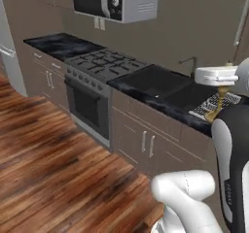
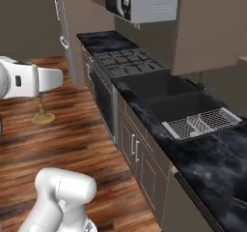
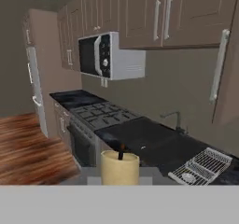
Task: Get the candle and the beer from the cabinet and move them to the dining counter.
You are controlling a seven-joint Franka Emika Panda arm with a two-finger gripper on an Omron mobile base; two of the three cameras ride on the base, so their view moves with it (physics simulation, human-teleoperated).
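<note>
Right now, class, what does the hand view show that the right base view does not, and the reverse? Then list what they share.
Hand view: the candle's top and wick close up, the wall cabinet doors above the microwave. Right base view: the candle's stem and round base hanging above the wood floor. Shared: microwave, stove, sink, dish rack.

Two base cameras looked forward and down from behind the arm, one on each side, sharing the stove (image 1: 104, 62), sink (image 2: 166, 88) and microwave (image 1: 116, 1). The hand camera faced level along the gripper (image 3: 120, 171), close above the candle (image 3: 120, 168), toward the same microwave wall.
</note>
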